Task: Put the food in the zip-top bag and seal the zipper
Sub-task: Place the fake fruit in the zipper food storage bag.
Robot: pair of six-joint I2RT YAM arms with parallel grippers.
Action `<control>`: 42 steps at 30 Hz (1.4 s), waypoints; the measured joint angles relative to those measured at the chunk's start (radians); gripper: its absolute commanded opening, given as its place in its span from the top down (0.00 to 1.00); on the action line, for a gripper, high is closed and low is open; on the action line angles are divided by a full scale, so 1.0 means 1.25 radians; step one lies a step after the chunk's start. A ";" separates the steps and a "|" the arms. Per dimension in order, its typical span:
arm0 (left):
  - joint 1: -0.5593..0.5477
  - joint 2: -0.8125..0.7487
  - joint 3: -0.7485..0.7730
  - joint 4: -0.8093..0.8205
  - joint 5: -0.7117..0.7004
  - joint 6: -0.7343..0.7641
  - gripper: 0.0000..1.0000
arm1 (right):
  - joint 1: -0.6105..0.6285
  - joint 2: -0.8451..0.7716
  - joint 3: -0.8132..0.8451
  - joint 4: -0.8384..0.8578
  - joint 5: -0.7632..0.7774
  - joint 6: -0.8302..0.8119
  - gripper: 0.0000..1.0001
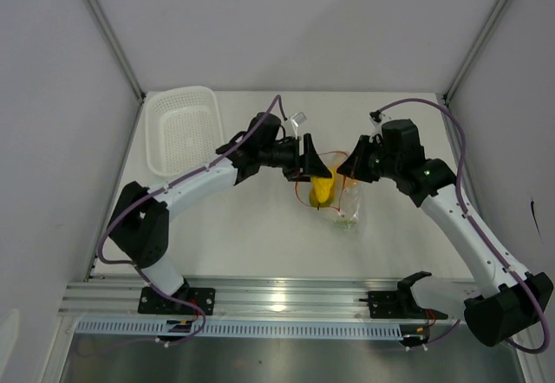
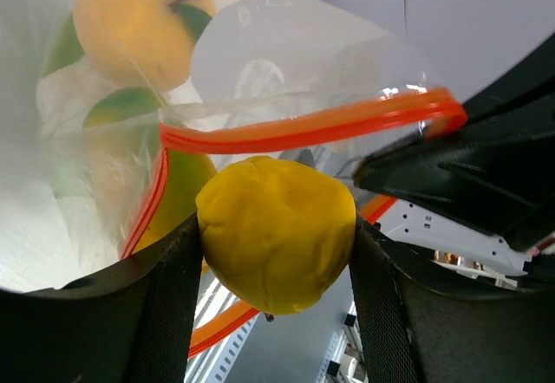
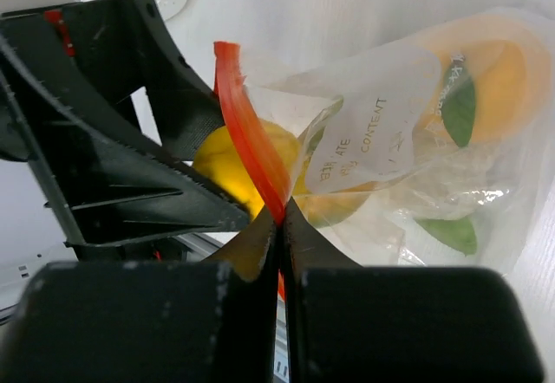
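Left gripper (image 1: 310, 166) has its jaws spread about as wide as the yellow fruit (image 2: 276, 231) and clamped on it from both sides, at the open mouth of the bag (image 3: 381, 132). In the left wrist view, one lip of the zipper (image 2: 303, 127) runs above the fruit and the other passes below it. The bag hangs between the two grippers over the middle of the table (image 1: 251, 227), its lower end down at the surface. To the right, the right gripper (image 1: 354, 165) has its jaws pressed together on the zipper's edge, pinching the orange-red strip and the plastic just beside it. The table is white and matt, with pale walls (image 1: 303, 28) on three sides and a metal rail (image 1: 286, 296) along the near edge, where the arms are bolted. One white mesh basket (image 1: 184, 127) sits at the far left corner, well apart from the bag. There are two arms, one bag, one basket and one fruit in a gripper. Printed on the bag, one orange fruit (image 3: 494, 80) with a green leaf is plain. Inside the bag, a yellow-green fruit shows plainly through the open mouth. From above, the grippers hide only part of the bag's mouth.
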 measured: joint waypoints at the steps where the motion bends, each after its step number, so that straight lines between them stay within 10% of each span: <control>1: 0.000 0.008 0.007 -0.006 0.005 -0.003 0.99 | 0.001 -0.002 -0.001 0.000 0.000 0.000 1.00; 7: 0.000 0.076 0.091 -0.040 0.012 -0.041 0.99 | 0.005 -0.013 -0.002 -0.001 0.000 -0.001 1.00; 17: -0.004 0.095 0.107 -0.040 -0.062 -0.092 0.72 | 0.010 -0.025 -0.002 -0.009 0.011 0.000 1.00; 20: -0.007 0.095 0.107 -0.043 -0.098 -0.094 0.44 | 0.011 -0.030 0.000 -0.013 0.018 0.001 1.00; 22: -0.015 0.095 0.107 -0.052 -0.116 -0.092 0.01 | 0.011 -0.031 0.000 -0.013 0.021 0.002 1.00; 42: -0.060 -0.181 -0.011 -0.067 -0.232 0.081 0.00 | -0.008 -0.068 0.006 -0.043 0.024 0.004 1.00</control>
